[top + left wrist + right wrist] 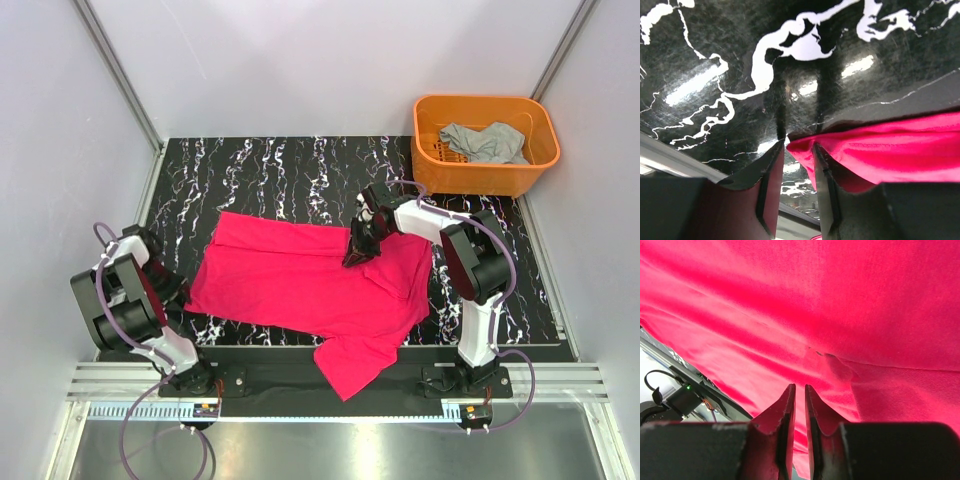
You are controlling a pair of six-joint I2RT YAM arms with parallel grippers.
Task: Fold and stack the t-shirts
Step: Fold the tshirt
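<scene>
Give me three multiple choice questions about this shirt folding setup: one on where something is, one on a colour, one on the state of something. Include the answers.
1. Where is the grey t-shirt?
A) hanging on the wall
B) in the orange basket
C) under a pile of towels

2. What colour is the other t-shirt, the one on the table?
A) blue
B) green
C) magenta-red

3. How does that shirt lie?
A) spread out, unfolded
B) folded into a neat square
C) rolled into a ball

Answers:
1 B: it lies crumpled inside the basket at the far right corner.
2 C: the top and both wrist views show bright magenta-red fabric.
3 A: its body and sleeves lie open across the marbled top.
</scene>
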